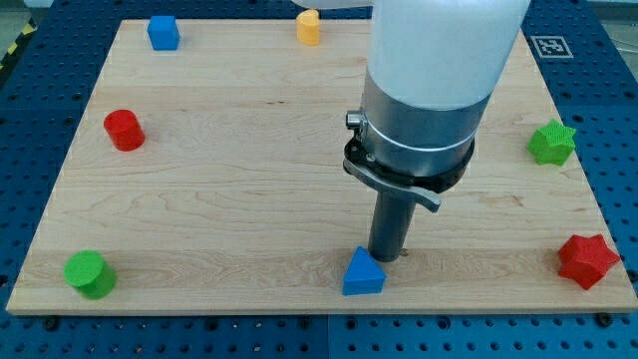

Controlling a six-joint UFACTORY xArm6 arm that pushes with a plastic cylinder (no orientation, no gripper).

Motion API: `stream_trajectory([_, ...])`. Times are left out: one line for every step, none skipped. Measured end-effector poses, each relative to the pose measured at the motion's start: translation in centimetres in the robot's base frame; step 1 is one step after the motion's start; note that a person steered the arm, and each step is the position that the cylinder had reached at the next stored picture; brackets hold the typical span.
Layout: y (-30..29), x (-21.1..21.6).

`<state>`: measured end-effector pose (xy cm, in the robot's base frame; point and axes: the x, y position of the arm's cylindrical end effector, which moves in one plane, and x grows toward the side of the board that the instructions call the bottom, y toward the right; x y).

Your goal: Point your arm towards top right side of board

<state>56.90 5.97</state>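
Note:
My arm (429, 90) hangs over the middle right of the wooden board (249, 150). My tip (386, 258) rests on the board near the view's bottom, just above and to the right of a blue triangular block (363, 273), close to touching it. The board's top right corner is largely hidden behind the arm's white and grey body.
A blue cube (162, 32) and a yellow block (308, 27) sit at the view's top. A red cylinder (125, 131) is at the left, a green cylinder (89, 273) at the bottom left. A green star (551, 142) and a red star (586, 260) are at the right edge.

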Motion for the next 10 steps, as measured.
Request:
stream_trajectory([0.0, -0.5])
stream_trajectory([0.0, -1.0])
stream_trajectory([0.0, -2.5])
stream_trajectory([0.0, -4.0])
stream_trajectory([0.0, -4.2])
stream_trajectory([0.0, -5.2])
stream_trajectory([0.0, -7.9])
stream_trajectory([0.1, -9.7])
stream_trajectory([1.0, -10.7])
stream_trajectory([2.3, -11.4])
